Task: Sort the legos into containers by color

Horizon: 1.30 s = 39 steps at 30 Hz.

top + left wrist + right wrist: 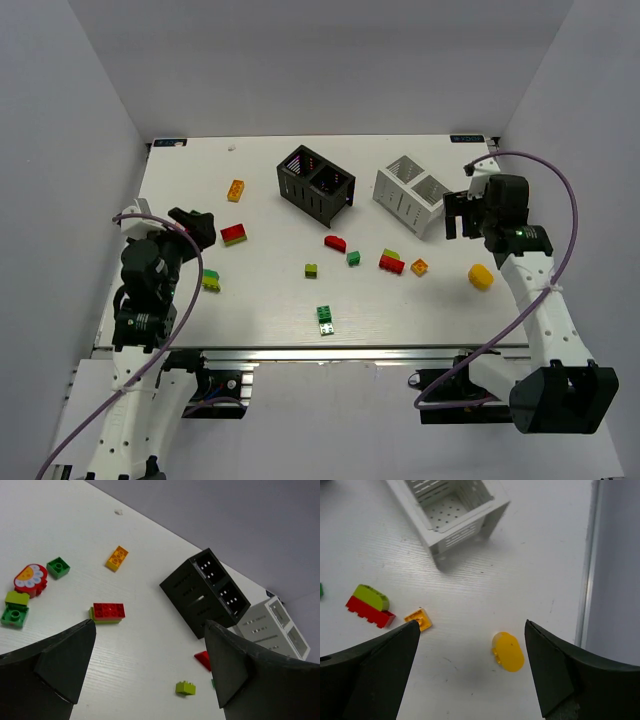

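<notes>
Legos lie scattered on the white table (270,300). Among them are an orange brick (235,190), a red-on-lime brick (234,234), a red wedge (335,242), a red-and-lime stack (391,262), a small orange brick (419,267) and a rounded yellow piece (481,277). The black container (315,183) and the white container (412,193) stand at the back. My left gripper (149,626) hangs open above bare table, near the red-on-lime brick (107,612). My right gripper (471,625) is open, holding nothing, above the yellow piece (508,651).
A lime brick (311,270), two green bricks (353,258) (326,319) and a yellow-green stack (211,281) lie toward the front. A red flower-printed brick (31,579) sits at the left. Grey walls enclose the table on three sides.
</notes>
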Tool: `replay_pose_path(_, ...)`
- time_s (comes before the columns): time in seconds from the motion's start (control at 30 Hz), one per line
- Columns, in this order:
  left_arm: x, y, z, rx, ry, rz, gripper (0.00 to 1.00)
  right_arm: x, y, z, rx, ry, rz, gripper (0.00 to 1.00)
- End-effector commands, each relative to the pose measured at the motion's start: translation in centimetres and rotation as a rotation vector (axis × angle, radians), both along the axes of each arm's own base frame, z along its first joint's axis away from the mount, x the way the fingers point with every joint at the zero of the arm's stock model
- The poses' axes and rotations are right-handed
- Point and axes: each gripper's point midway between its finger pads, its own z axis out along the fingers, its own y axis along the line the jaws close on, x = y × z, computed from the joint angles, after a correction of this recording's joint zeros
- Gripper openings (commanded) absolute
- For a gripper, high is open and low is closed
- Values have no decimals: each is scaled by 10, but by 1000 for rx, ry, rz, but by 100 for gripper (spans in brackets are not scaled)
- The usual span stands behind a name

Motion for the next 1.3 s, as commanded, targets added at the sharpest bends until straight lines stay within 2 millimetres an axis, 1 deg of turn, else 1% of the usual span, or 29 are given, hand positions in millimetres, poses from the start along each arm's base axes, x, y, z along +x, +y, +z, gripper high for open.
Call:
replay_pose_path(0.0,-9,-14,8,-33,7,-76,98,-6,27,21,53,-47,171,89)
replay_pose_path(0.03,-11,-17,6,-42,21,-89,98,-18,49,21,50,-41,366,90)
replay_pose_path(0.07,-12,-18,6,-47,21,-93,98,-24,48,15,55,-5,367,90)
replay_pose_path(0.1,-14,-18,6,-53,26,-92,98,-37,72,17,31,-32,603,90)
replay_pose_path(0.13,-16,-18,5,-63,32,-90,98,-61,92,14,48,-23,801,90)
replay_pose_path(0.17,-20,-25,4,-82,40,-124,98,-82,108,12,87,-20,937,89)
replay_pose_path(0.2,-24,-27,1,-90,48,-134,98,-98,119,13,119,-32,1038,89)
replay_pose_path(0.23,-28,-29,0,-95,54,-148,98,-121,130,13,168,-28,1143,89)
replay_pose_path(0.27,-35,-31,-4,-106,61,-157,95,-132,143,8,234,-10,1134,89)
replay_pose_path(0.3,-39,-32,-6,-116,61,-162,82,-132,146,-2,153,11,1122,69)
replay_pose_path(0.33,-43,-34,-7,-128,64,-168,76,-131,153,-12,106,50,1083,44)
replay_pose_path(0.37,-47,-37,-8,-140,64,-182,55,-139,163,-25,104,129,1052,28)
replay_pose_path(0.4,-54,-40,-15,-152,88,-200,42,-143,171,-36,118,199,1008,48)
replay_pose_path(0.43,-57,-42,-21,-157,103,-212,44,-141,174,-46,113,233,980,77)
replay_pose_path(0.47,-61,-45,-26,-161,121,-224,56,-138,178,-54,96,252,965,89)
replay_pose_path(0.5,-65,-45,-32,-167,142,-228,75,-121,177,-59,59,227,906,90)
replay_pose_path(0.53,-67,-47,-35,-172,151,-237,79,-111,173,-63,7,211,897,89)
replay_pose_path(0.57,-68,-48,-37,-177,156,-237,81,-101,168,-70,-56,206,888,89)
replay_pose_path(0.63,-67,-48,-46,-197,164,-233,82,-72,144,-85,-225,197,776,89)
replay_pose_path(0.67,-67,-48,-44,-197,158,-234,82,-69,144,-85,-231,187,781,89)
replay_pose_path(0.83,-61,-50,-51,-206,160,-239,82,-43,127,-99,-323,168,729,90)
replay_pose_path(0.87,-60,-50,-52,-203,163,-240,82,-37,121,-100,-324,174,707,90)
replay_pose_path(0.93,-60,-50,-54,-204,168,-241,82,-31,116,-111,-310,217,706,89)
replay_pose_path(1.0,-60,-51,-54,-208,169,-246,82,-21,105,-119,-309,261,683,89)
replay_pose_path(1.03,-61,-53,-56,-212,173,-251,82,-21,111,-120,-270,267,723,88)
replay_pose_path(1.07,-61,-53,-57,-221,171,-251,82,-20,107,-122,-252,281,728,87)
replay_pose_path(1.13,-61,-54,-59,-233,161,-254,82,-20,115,-121,-216,277,810,86)
replay_pose_path(1.2,-61,-55,-59,-252,154,-253,82,-23,115,-121,-203,282,843,85)
replay_pose_path(1.27,-60,-56,-58,-262,148,-252,82,-21,107,-126,-223,285,839,85)
